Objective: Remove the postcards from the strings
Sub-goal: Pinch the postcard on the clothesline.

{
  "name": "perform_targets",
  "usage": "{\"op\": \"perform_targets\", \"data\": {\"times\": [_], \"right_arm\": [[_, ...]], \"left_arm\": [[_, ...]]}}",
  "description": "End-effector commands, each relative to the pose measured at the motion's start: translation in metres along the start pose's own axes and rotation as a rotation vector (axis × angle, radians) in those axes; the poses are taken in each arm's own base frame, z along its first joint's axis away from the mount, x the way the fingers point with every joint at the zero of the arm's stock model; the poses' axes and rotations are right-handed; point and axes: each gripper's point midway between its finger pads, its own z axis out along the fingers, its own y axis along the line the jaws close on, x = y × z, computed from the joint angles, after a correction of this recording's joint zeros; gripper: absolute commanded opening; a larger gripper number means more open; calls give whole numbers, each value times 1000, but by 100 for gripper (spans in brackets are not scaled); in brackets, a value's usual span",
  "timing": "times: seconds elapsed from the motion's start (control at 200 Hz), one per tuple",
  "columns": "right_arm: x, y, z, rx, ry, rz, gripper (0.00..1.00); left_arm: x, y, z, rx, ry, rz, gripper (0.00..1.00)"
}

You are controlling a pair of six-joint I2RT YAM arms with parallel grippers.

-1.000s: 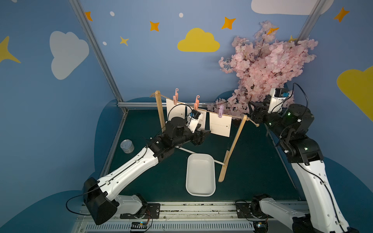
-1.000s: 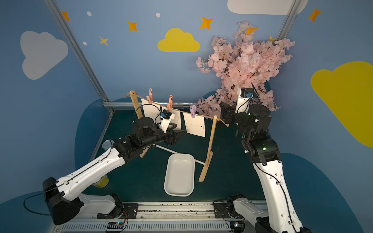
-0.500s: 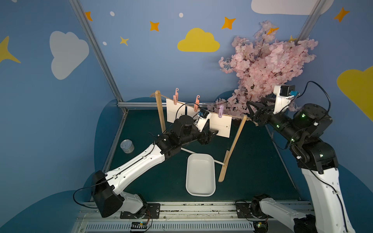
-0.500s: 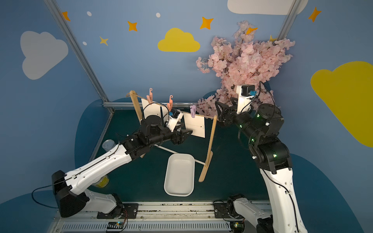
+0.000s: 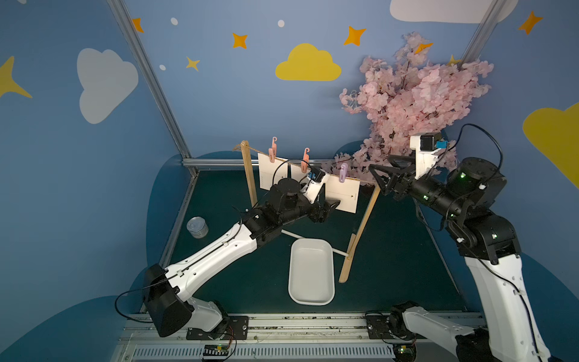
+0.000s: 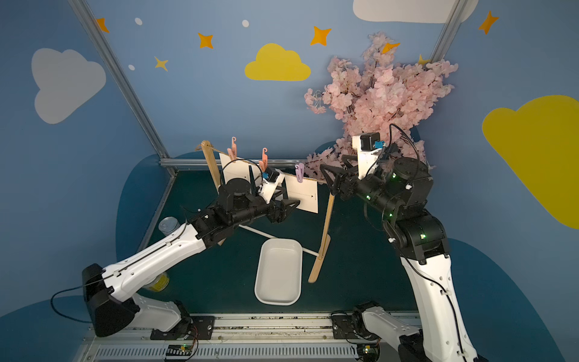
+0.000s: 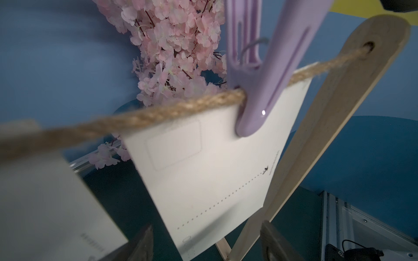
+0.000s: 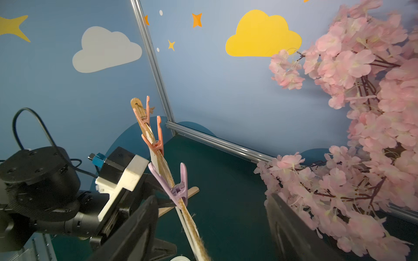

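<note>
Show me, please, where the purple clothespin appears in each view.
Top view: purple clothespin, mid-frame.
Top view: same place.
Left wrist: close up, clamping a postcard to the string.
Right wrist: nearest of three pegs.
Shared landmark: the string it clips.

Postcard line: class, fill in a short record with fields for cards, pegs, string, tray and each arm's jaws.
cards: three, all hanging
pegs: pink, orange, purple, one per card
string: tied between two wooden posts
tray: white, empty
left jaws: open, astride the lower edge of the purple-pegged card
right jaws: open, string passing between them
</note>
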Motion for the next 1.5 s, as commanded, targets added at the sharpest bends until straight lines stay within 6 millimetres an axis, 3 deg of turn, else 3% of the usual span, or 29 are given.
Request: {"op": "perform_targets", "data": {"times": [0.0,0.511,0.941,1.492], "right_arm": [[-10,14,-6,-57,-19,-3,77],[-9,31,-1,-141,-6,8,77],[-6,33,5,-157,5,10,77],[-5,37,6,-180,9,12,77]], "left_arm": [[-16,-7,2,30,-46,18,76],[-21,-2,7,93,-78,-14,80],[-14,-13,13,209,-91,-35,80],[-6,-12,14,250,-104,-71,78]]}}
